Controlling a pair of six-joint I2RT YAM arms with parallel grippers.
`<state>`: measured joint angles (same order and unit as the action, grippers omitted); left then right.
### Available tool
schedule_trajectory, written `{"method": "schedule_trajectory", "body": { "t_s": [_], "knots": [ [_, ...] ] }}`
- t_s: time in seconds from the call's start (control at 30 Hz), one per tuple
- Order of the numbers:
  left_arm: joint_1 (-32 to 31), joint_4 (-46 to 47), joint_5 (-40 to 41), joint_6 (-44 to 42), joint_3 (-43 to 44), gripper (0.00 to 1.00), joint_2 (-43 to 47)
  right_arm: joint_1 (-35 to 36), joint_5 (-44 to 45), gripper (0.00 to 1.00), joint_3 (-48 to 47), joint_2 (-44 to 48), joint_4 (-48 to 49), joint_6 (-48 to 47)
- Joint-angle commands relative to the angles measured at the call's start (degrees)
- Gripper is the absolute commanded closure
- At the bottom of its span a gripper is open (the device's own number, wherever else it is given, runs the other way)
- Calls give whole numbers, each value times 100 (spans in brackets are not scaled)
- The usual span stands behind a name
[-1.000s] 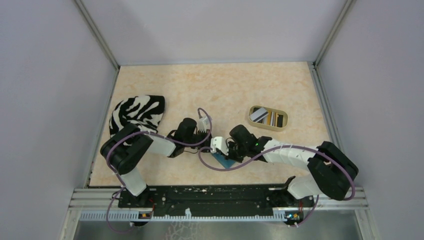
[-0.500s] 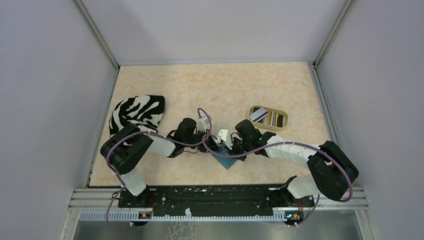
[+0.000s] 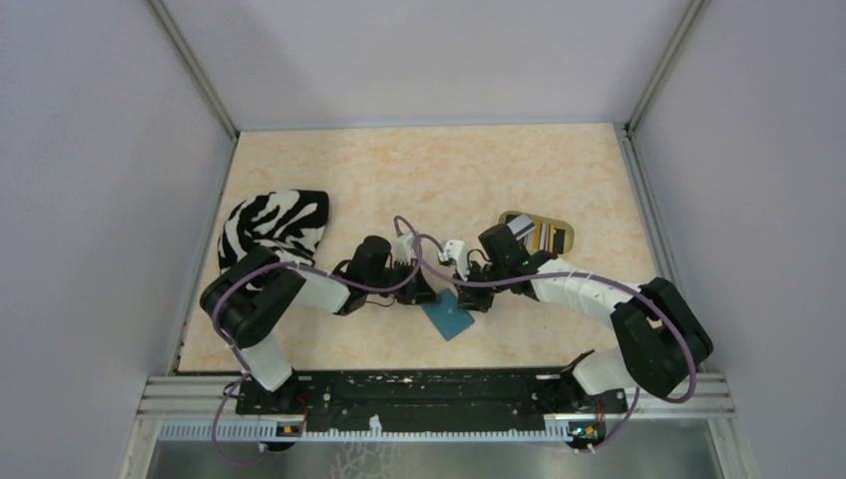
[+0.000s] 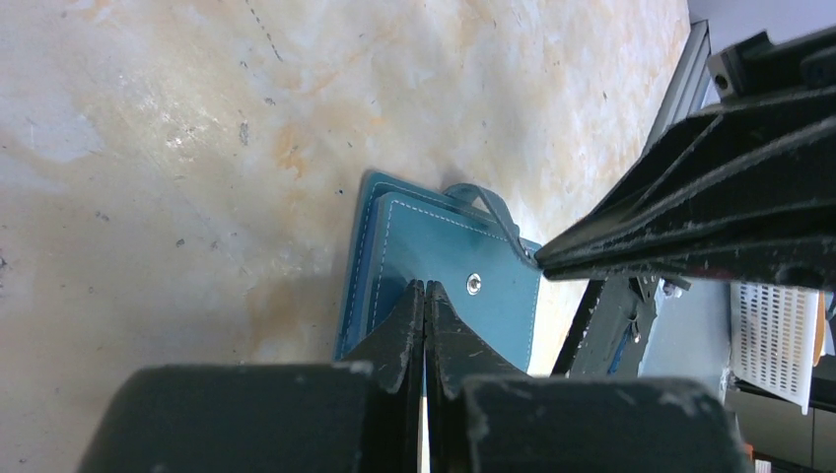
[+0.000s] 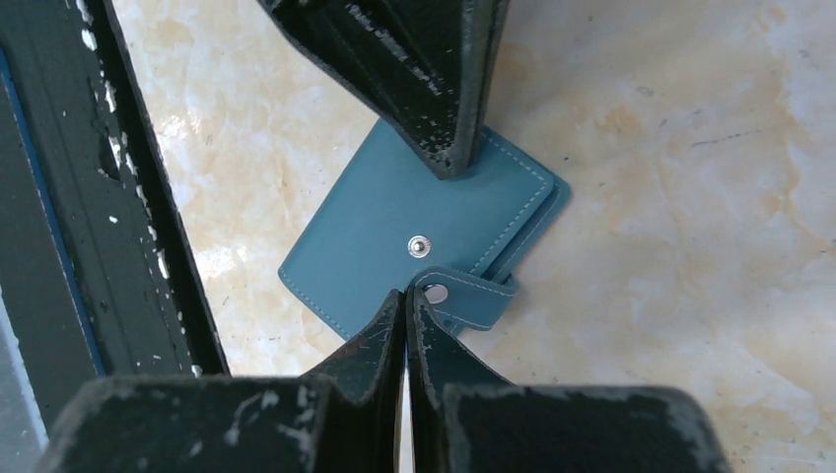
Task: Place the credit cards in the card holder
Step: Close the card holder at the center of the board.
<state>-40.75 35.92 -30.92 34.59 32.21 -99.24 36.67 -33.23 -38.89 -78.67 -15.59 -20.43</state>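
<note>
At the shut tips of the left end effector and right end effector, the card holder lay folded, tab unsnapped; opening it seemed the step in hand, next calling for folding it open.

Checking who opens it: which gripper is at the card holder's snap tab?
The right gripper, shut, tips at the snap tab; the left gripper rests on the card holder's cover instead.

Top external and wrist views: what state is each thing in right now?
card holder: folded shut, flat on the table, snap tab unfastened.
left end effector: shut, tips on the card holder's cover.
right end effector: shut, tips at the snap tab.
credit cards: lying in the beige tray.
zebra-striped cloth: crumpled at the table's left edge.
</note>
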Motion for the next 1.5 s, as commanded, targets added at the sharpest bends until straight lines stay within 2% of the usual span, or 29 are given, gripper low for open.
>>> {"method": "schedule_trajectory", "body": {
  "t_s": [0.0,0.07,0.2,0.4,0.5,0.57,0.67,0.73,0.8,0.87,0.93,1.0,1.03,1.1,1.23,1.47],
  "knots": [
    [21,248,-217,-216,-147,100,175,-239,-347,100,-393,-16,-76,-30],
    [17,396,-289,-326,-253,98,406,-330,-441,100,-546,-104,-240,-250],
    [23,393,71,-786,-573,71,1297,-487,-590,100,-1017,-486,-525,-713],
    [23,-309,1516,-1703,-1036,36,2750,-697,-653,100,-1998,-1212,-696,-1047],
    [23,-457,1699,-1865,-1246,25,3181,-762,-780,100,-2713,-1671,-995,-1204],
    [23,-382,1537,-2079,-1408,22,3306,-867,-1132,100,-3179,-1900,-1383,-1323],
    [23,78,1189,-2482,-1817,22,3305,-1094,-1968,96,-3428,-1861,-1979,-1715],
    [19,252,1527,-2262,-1965,23,3183,-1186,-2171,90,-3203,-1552,-2065,-1906],
    [23,-208,1825,-2108,-1767,29,2982,-1201,-2096,84,-2932,-1197,-2379,-2457],
    [23,-887,2074,-1913,-1402,44,2700,-1192,-2104,79,-2636,-905,-3255,-3540],
    [23,-1282,2113,-1740,-1116,52,2345,-1113,-2013,79,-2243,-648,-4105,-5125],
    [23,-1352,2036,-1608,-926,61,1952,-854,-1807,80,-1641,-441,-4529,-6431],
    [23,-1426,1986,-1588,-789,66,1737,-666,-1625,85,-1378,-357,-4481,-6783],
    [19,-1734,2012,-1528,-478,75,1402,-117,-1124,92,-959,-289,-3943,-6409],
    [23,-1835,1789,-1414,-330,80,1083,869,1,99,-508,-344,-2505,-5351],
    [19,-1016,682,-1102,-714,83,832,987,791,99,-278,-289,-1010,-4374]
  ]
}}
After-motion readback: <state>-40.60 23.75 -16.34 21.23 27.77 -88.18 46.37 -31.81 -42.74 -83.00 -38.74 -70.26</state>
